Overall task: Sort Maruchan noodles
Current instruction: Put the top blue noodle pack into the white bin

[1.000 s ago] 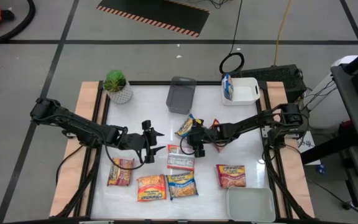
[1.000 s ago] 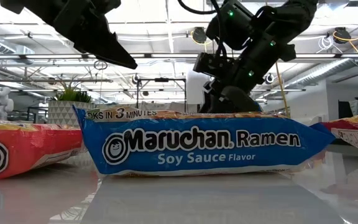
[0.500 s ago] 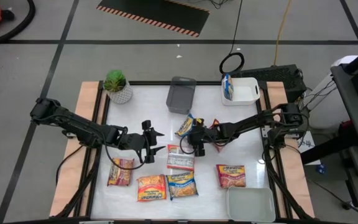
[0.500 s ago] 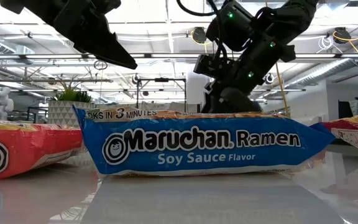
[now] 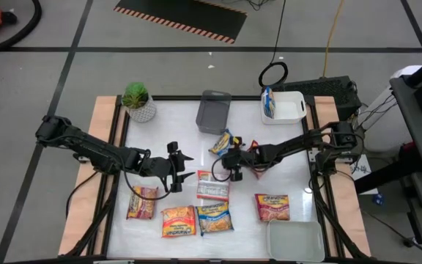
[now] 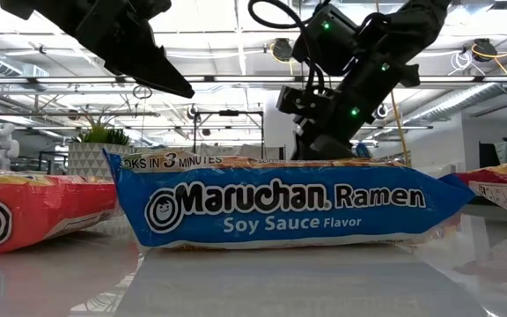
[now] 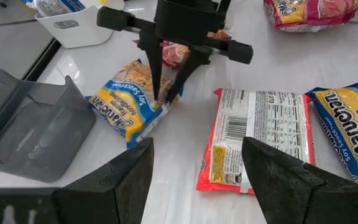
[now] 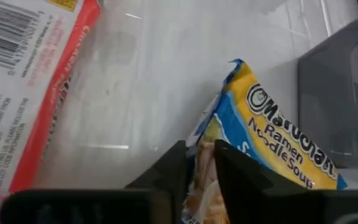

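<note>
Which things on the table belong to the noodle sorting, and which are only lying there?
Belong: blue-and-yellow packet, pinched by the right gripper; white-and-red packet; orange-and-yellow packet; grey tray and white tray, probably bins.
Only lying there: potted plant.

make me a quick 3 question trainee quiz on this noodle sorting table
1. True or false: the right claw is closed on a blue-and-yellow noodle packet.
2. Which tray holds a packet already? A) grey tray B) pale tray at the near right C) white tray at the far right
3. Fill in: the left claw hangs open and ____.

Key
1. True
2. C
3. Empty
</note>
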